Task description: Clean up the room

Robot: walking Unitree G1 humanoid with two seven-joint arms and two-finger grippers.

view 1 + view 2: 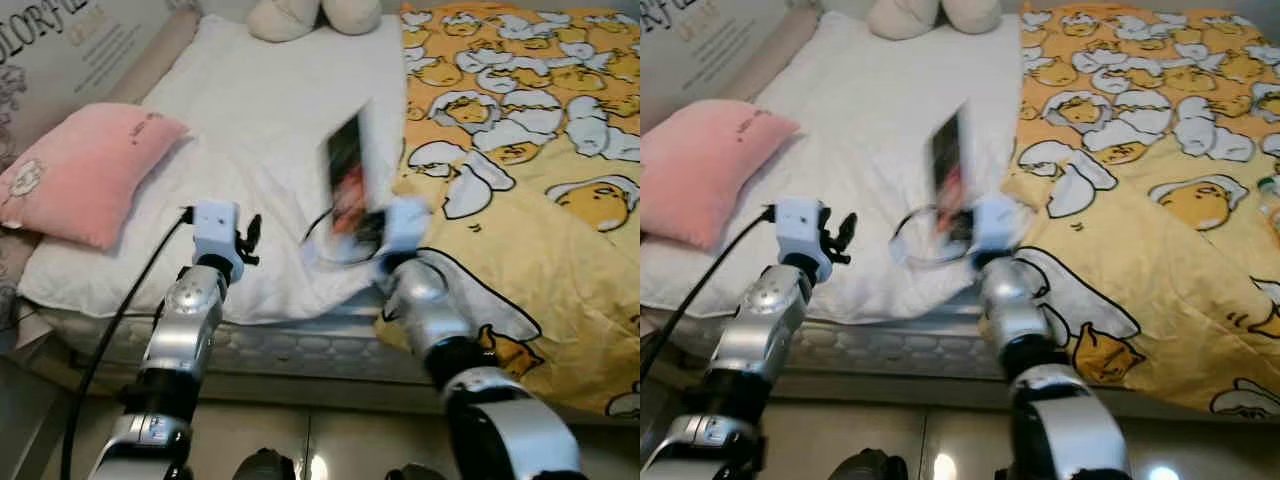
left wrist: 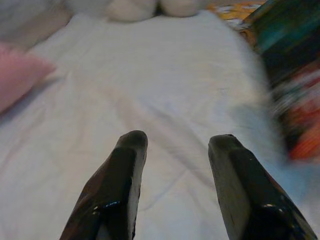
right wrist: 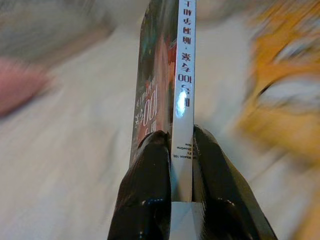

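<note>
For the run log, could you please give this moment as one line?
right gripper: shut on book, raised over bed | left gripper: open, nothing held

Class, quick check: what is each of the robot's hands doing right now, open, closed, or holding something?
Left hand: open, holding nothing, above the white sheet.
Right hand: closed on a thin book, gripped by its spine edge and held upright over the bed.

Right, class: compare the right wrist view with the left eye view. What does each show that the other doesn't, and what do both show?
Right wrist view alone: the white spine with print, clamped between the right gripper jaws.

Left eye view alone: the left gripper over the white sheet, the silver arms, and cream plush at the bed's far end.

Both: the book, pink pillow and yellow duvet.
</note>
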